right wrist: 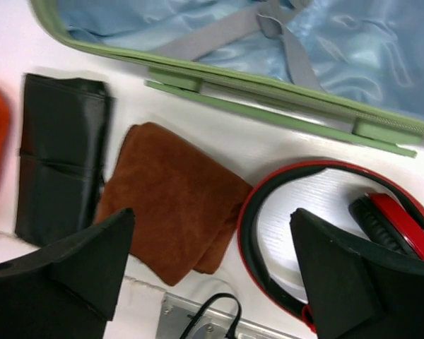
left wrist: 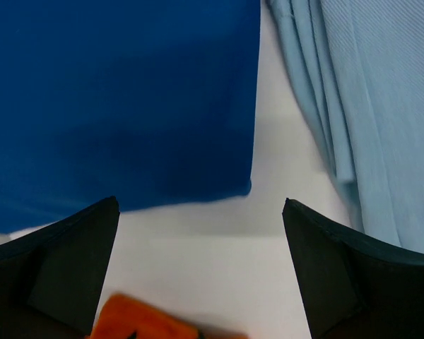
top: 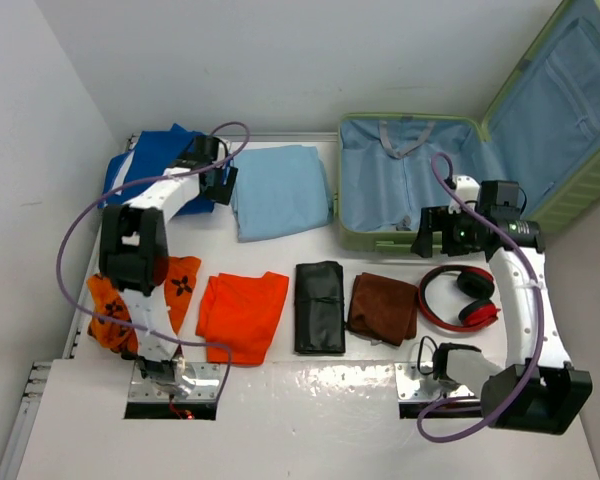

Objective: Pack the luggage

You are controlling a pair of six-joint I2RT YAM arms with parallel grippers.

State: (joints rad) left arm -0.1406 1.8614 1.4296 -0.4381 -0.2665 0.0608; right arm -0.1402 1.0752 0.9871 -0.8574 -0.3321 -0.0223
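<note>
The luggage [top: 380,238] lies open at the back right, its lid [top: 565,110] leaning up, and pale blue lining and grey straps show inside it. Its green rim [right wrist: 268,86] crosses the top of the right wrist view. My right gripper [top: 425,235] hangs open above the luggage's front edge. Below it lie a brown cloth [right wrist: 173,208] and red headphones [right wrist: 325,233], with nothing between its fingers [right wrist: 212,212]. My left gripper [top: 223,185] is open over bare table [left wrist: 201,203], between a dark blue garment [left wrist: 113,99] and a light blue garment [left wrist: 367,106].
A row lies along the table's middle: orange patterned cloth [top: 115,300], orange shirt [top: 242,312], black rolled pouch [top: 319,305], brown cloth [top: 383,305], headphones [top: 460,297]. Walls close in behind and to the left. The arm bases [top: 175,385] sit at the near edge.
</note>
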